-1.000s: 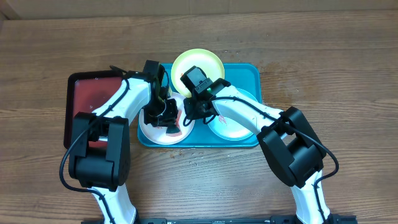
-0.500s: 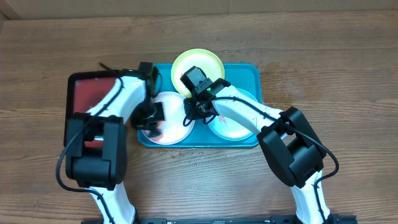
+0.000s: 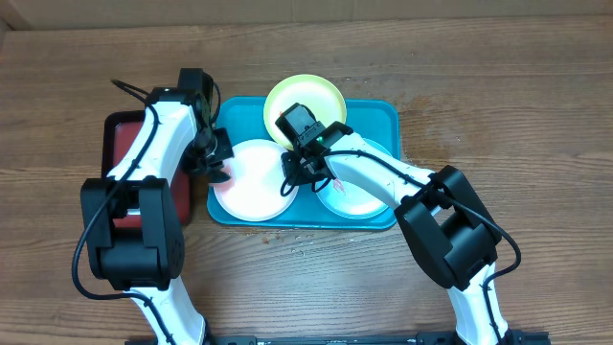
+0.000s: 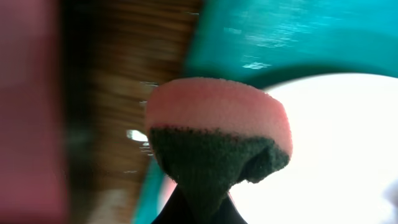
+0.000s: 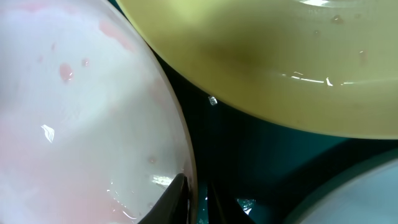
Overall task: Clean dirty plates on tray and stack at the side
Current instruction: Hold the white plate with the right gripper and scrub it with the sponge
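Observation:
The turquoise tray (image 3: 383,117) holds three plates: white (image 3: 251,180) at left, yellow-green (image 3: 305,96) at the back, pale mint (image 3: 356,197) at right. My left gripper (image 3: 215,165) is shut on a pink and dark sponge (image 4: 217,130), held over the tray's left rim beside the white plate (image 4: 323,149). My right gripper (image 3: 292,172) is part open at the white plate's right rim (image 5: 183,155), one finger on each side. The white plate shows pink smears (image 5: 65,71). The yellow-green plate (image 5: 280,68) lies just beyond it.
A dark red, black-rimmed tray (image 3: 129,153) lies left of the turquoise tray, partly under my left arm. Wooden table (image 3: 498,86) surrounds both trays. A cardboard edge runs along the back.
My left gripper has moved left with the sponge, from the middle of the white plate to the tray's left rim. The right gripper has stayed on the plate's rim.

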